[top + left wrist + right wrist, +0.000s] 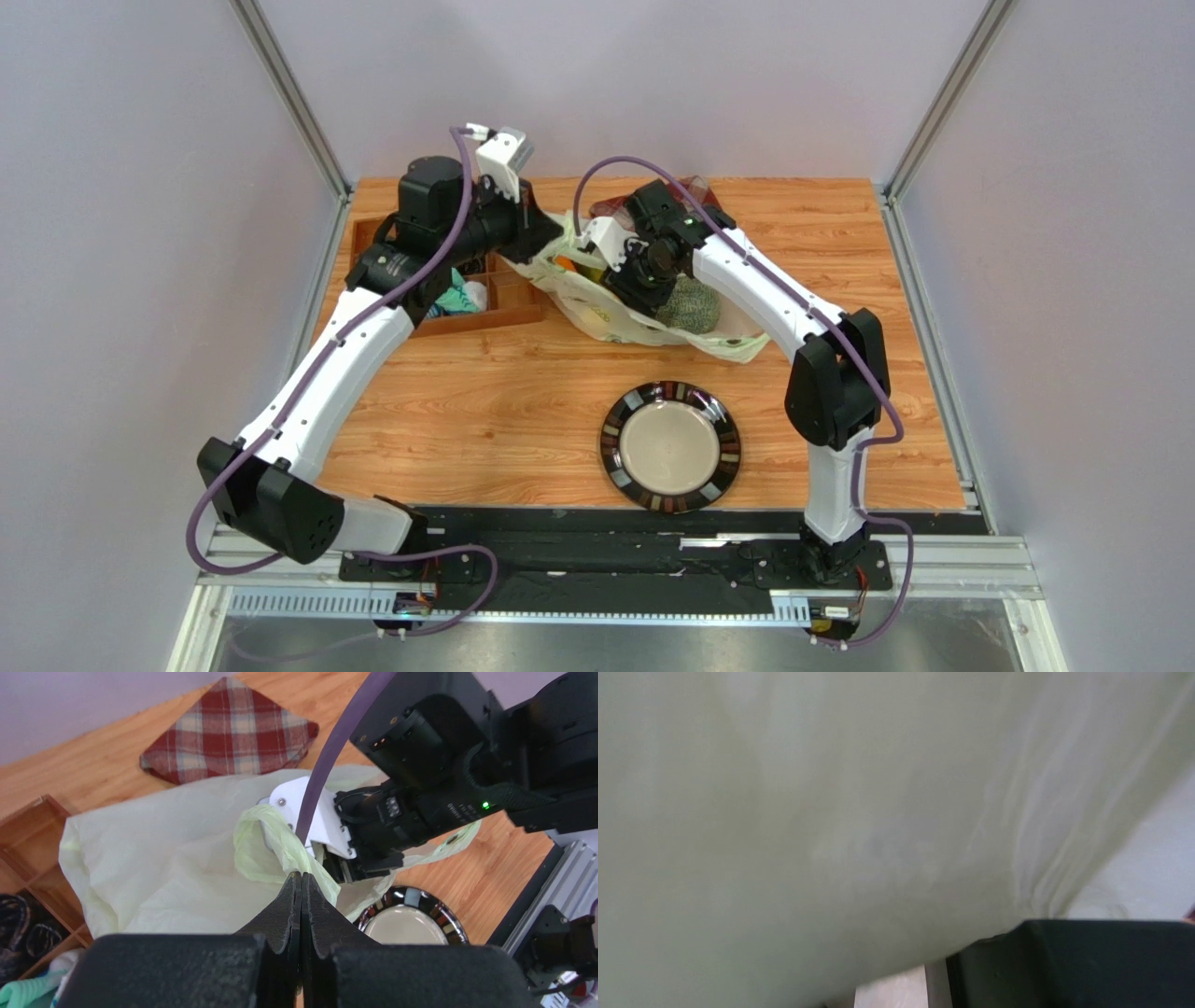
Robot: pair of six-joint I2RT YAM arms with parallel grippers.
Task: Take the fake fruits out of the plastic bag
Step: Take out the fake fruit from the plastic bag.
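Observation:
The plastic bag (634, 325) lies crumpled at the back middle of the table. The netted grey-green melon (690, 304) shows at its right side. A bit of orange fruit (564, 262) and a yellow piece (598, 321) show through the film. My left gripper (540, 241) is shut, pinching a loop handle (277, 843) of the bag (161, 875) at the fingertips (302, 876). My right gripper (638, 276) reaches into the bag's mouth. In the right wrist view the bag film (843, 812) fills the frame and only one dark finger (1088, 966) shows.
A dark-rimmed round plate (671, 445) sits in front of the bag and also shows in the left wrist view (449, 913). A wooden tray (421, 301) with small items stands at the back left. A red plaid cloth (231, 728) lies behind the bag.

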